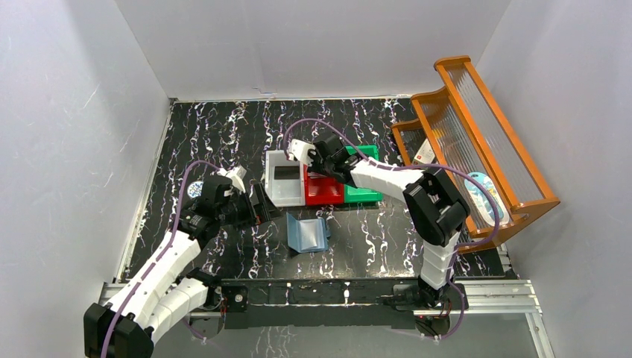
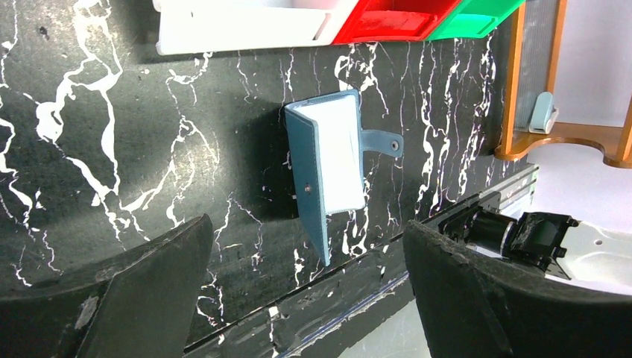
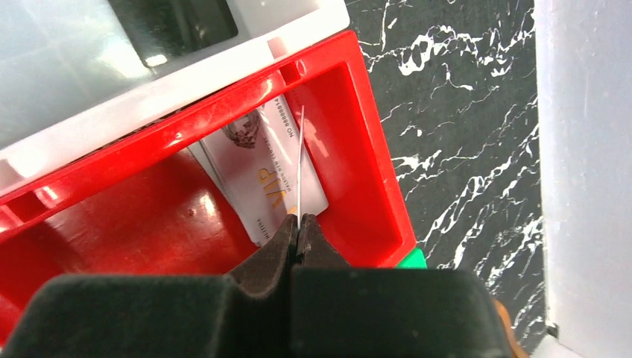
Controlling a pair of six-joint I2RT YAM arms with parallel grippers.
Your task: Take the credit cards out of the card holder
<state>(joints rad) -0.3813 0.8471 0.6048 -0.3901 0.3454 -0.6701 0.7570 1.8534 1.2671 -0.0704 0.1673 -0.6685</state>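
The blue card holder (image 1: 307, 233) lies open on the black marble table, its pale inside (image 2: 335, 160) up and its snap tab to the right. My left gripper (image 1: 253, 203) hovers open just left of it, empty (image 2: 307, 225). My right gripper (image 1: 319, 173) is over the red bin (image 3: 358, 149), shut (image 3: 298, 227) on a thin credit card (image 3: 299, 164) seen edge-on. A pale grey credit card (image 3: 261, 171) with gold lettering lies in the red bin below it. A black card (image 1: 287, 174) lies in the white bin (image 1: 277, 195).
A green bin (image 1: 365, 195) adjoins the red bin (image 1: 324, 195). A wooden rack (image 1: 484, 127) with small items stands at the right. A round tin (image 1: 195, 188) sits by the left arm. White walls enclose the table; a metal rail runs along the near edge.
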